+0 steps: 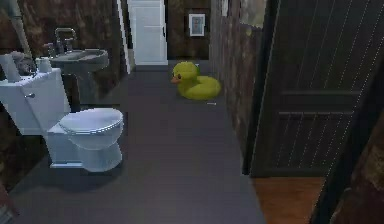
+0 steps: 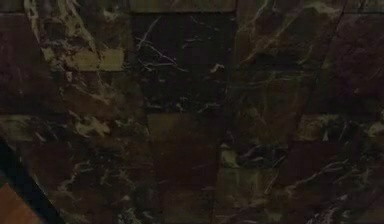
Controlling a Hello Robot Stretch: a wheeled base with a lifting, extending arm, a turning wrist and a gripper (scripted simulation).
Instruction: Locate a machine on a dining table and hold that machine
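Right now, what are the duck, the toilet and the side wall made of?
Duck: probably rubber or plastic, since it is smooth, plain bright yellow.
Toilet: looks like glazed white ceramic, with a soft shine on the lid.
Wall: seems to be dark polished marble, with pale veins running across square tiles.

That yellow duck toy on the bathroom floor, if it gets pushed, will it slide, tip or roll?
The big yellow duck-shaped toy looks smooth and glossy, so probably slippery. Its wide rounded base on the dark floor suggests it slides or rocks rather than tips.
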